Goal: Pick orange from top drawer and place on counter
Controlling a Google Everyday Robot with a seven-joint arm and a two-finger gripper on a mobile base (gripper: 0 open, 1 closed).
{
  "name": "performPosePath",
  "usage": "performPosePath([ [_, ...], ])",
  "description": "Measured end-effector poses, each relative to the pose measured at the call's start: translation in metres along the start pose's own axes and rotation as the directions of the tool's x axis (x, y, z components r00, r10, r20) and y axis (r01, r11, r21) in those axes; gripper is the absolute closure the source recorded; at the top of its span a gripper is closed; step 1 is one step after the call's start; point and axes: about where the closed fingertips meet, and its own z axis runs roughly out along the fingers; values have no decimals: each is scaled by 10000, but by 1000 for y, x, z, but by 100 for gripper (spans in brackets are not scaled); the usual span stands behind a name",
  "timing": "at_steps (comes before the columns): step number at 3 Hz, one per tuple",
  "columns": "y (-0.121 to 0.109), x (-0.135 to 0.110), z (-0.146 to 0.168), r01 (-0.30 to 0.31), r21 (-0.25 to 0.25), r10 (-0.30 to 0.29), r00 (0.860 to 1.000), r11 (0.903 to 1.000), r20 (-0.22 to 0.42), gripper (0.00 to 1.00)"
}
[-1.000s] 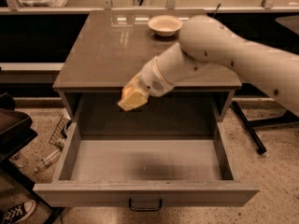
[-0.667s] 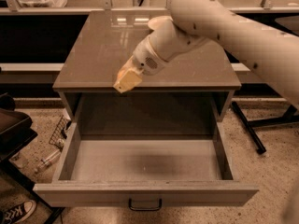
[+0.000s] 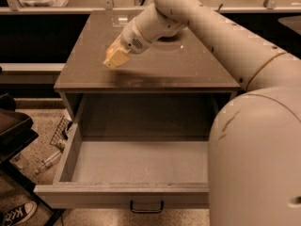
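1. The tool (image 3: 114, 59) hangs just above the left part of the worktop (image 3: 188, 69); it is shut, but I cannot tell whether it carries anything
2. The orange shows nowhere on its own; the top drawer (image 3: 141, 194) stands pulled out with no fruit visible inside, so it probably sits in the yellowish tool tip
3. It should be light, firm and smooth, likely to roll; take it across its widest part
4. The worktop is glossy and level; a shoe (image 3: 13, 214) lies on the speckled floor (image 3: 42, 149) to the left

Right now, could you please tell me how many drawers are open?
1: the top drawer, pulled out below the counter. The claw hangs over the counter's left part. Lower drawers, if any, are out of view.
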Motion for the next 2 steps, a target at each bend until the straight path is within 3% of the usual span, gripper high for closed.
performPosePath([
  [1,-36,2,-27,22,1199,-77,9989,9928,455,100],
  [2,-55,32,-49,-569,2090,446,9970,9763,631,100],
])
